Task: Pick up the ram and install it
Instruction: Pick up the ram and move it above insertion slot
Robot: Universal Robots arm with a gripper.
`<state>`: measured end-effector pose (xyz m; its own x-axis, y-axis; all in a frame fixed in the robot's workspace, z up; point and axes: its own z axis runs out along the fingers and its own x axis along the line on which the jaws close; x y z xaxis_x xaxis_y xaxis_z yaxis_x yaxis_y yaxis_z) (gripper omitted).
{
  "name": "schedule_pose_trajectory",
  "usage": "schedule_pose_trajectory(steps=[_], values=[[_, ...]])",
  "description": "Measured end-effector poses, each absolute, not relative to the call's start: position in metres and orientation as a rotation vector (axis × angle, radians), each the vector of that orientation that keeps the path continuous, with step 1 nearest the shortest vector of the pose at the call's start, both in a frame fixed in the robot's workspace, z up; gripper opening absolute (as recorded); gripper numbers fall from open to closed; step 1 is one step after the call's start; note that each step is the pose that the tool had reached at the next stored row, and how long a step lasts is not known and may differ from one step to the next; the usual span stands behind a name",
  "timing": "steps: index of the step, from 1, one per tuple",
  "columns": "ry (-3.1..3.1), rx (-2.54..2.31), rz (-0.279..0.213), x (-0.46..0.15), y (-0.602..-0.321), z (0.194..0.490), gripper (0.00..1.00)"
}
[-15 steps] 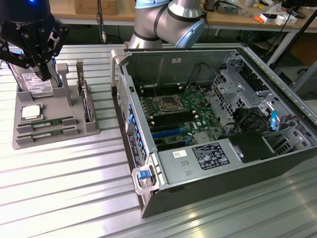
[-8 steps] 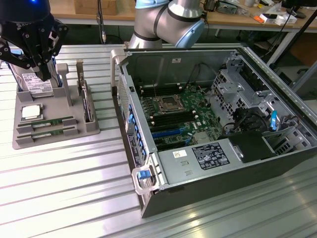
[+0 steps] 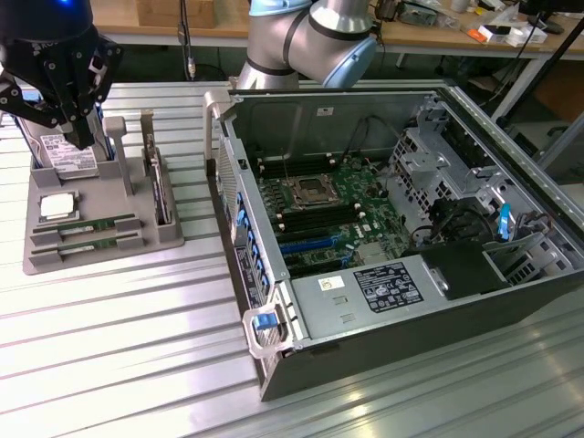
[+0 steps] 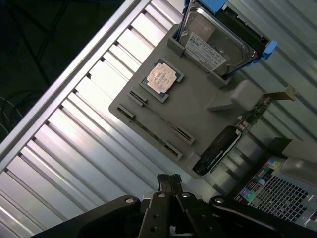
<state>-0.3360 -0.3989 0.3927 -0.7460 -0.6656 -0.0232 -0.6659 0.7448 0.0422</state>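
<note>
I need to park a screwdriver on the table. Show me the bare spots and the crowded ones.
Widest bare table: the near stretch in front of the grey tray and the computer case. The strip between tray and case is narrow. Crowded: the tray, with hard drive, processor and ram, and the gripper over the ram end.

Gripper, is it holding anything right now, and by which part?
Nothing. The gripper is shut and empty above the grey tray, where the ram sits in its slot.

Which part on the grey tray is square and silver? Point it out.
The processor chip, lying flat between the hard drive and the ram sticks; the drive is a white-labelled box, the ram thin green strips.
</note>
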Motion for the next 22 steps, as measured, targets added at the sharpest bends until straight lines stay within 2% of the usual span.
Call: schedule_pose_trajectory(steps=[22], values=[[2.826, -1.368, 0.069, -0.336, -0.3989, 0.3926, 0.1]])
